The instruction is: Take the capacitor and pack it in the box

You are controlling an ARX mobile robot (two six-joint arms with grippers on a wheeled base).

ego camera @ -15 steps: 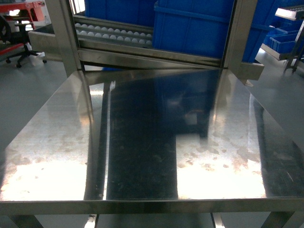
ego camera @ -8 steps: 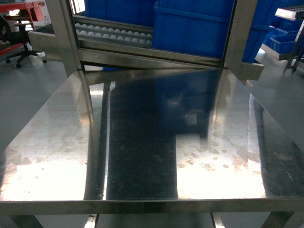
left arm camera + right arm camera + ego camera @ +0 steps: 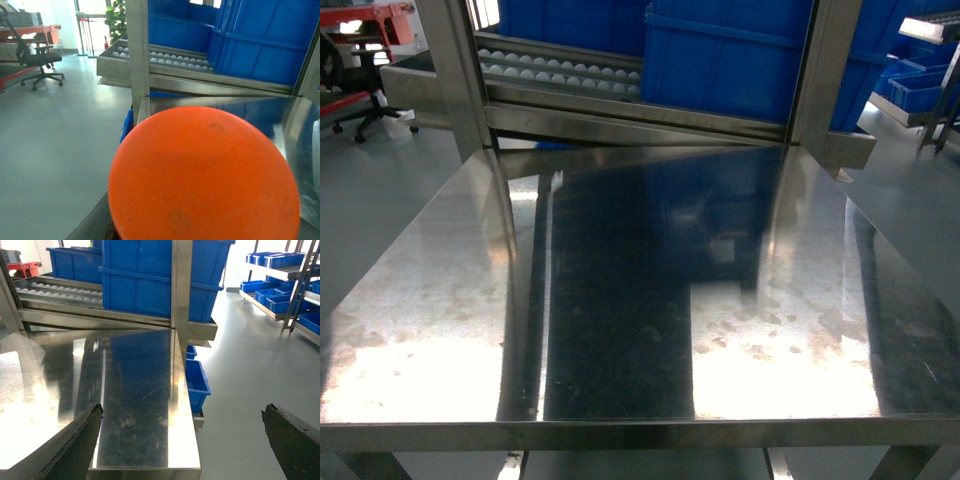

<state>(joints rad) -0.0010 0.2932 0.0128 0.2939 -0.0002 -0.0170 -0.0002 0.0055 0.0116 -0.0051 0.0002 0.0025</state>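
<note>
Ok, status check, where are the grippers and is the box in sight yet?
Right gripper open, beside the steel table. Left gripper hidden behind an orange disc. No pink box or capacitor in view. Blue bins behind the table.

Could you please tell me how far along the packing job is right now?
Nothing looks packed: the steel table shows no box or capacitor. The left gripper holds something; the right gripper is open and holds nothing, and an orange disc fills the left wrist view. Packing remains.

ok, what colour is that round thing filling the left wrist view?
Orange disc, plain, best in the left wrist view.
</note>
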